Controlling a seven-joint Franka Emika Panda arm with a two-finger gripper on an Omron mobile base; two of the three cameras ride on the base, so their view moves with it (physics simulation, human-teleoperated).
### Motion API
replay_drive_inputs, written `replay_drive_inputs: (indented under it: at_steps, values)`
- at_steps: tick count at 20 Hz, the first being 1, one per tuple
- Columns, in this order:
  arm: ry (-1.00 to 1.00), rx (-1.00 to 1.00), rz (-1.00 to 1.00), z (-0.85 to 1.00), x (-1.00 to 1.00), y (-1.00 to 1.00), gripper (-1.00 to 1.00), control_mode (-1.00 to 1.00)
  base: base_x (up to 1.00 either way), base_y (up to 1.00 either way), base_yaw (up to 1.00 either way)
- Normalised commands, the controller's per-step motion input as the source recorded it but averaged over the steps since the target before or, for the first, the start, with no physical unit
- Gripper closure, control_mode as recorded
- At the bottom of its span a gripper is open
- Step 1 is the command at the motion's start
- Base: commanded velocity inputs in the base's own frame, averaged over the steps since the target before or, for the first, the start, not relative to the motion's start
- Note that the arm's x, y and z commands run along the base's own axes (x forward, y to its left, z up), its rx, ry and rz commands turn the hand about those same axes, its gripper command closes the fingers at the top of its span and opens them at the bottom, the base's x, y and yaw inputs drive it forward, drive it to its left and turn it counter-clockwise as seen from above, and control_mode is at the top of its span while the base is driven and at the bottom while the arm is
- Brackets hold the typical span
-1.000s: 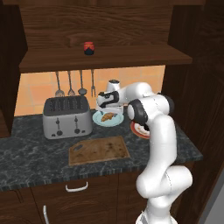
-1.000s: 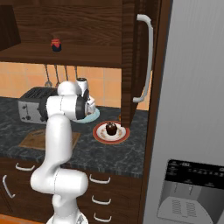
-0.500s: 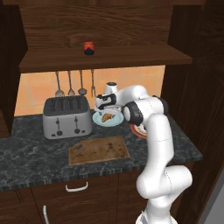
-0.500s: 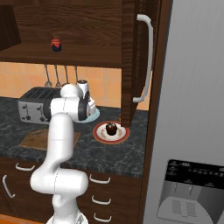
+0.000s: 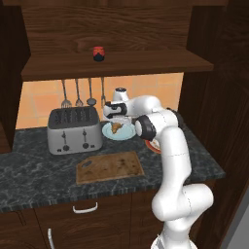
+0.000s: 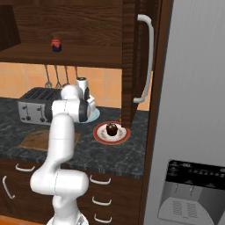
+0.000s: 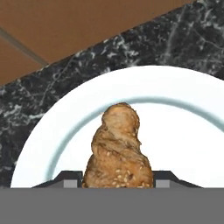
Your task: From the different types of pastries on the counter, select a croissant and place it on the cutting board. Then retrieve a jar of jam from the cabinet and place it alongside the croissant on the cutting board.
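Observation:
A golden-brown croissant [image 7: 118, 148] lies on a white plate with a pale blue ring [image 7: 183, 131] at the back of the dark counter [image 5: 39, 170]. My gripper [image 7: 118, 181] reaches down over that plate [image 5: 127, 134], one fingertip pressed against each side of the croissant [image 5: 116, 127], shut on it. The wooden cutting board [image 5: 111, 167] lies nearer the front edge, in front of the toaster, with nothing on it. A small red jar of jam [image 5: 98, 53] stands on the cabinet shelf [image 5: 146, 63] above. The board [image 6: 37, 139] and jar [image 6: 56, 45] also appear from the right.
A silver toaster [image 5: 74, 129] stands left of the plate. Utensils [image 5: 78, 92] hang on the orange wall behind it. A dark chocolate pastry [image 6: 112, 129] sits on a red-rimmed plate to the right. An open cabinet door [image 6: 136, 57] and a grey fridge [image 6: 193, 110] close off the right.
The hand has moved left over the plate and its jaws have closed from wide open onto the croissant. The croissant has shifted and turned, and the plate has slid slightly left. Nothing else has moved.

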Motion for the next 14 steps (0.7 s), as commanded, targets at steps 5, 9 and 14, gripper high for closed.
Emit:
replay_drive_inputs:
  at_steps: [5, 9, 14]
  values:
    - [-0.04, 0.00, 0.00, 0.17, -0.59, 0.00, 1.00, -1.00, 0.00, 0.00, 0.00]
    - [-0.03, 0.00, 0.00, 0.00, -0.92, 0.00, 1.00, -1.00, 0.00, 0.00, 0.00]
    - [-0.06, 0.00, 0.00, 0.00, -1.00, 0.00, 1.00, -1.00, 0.00, 0.00, 0.00]
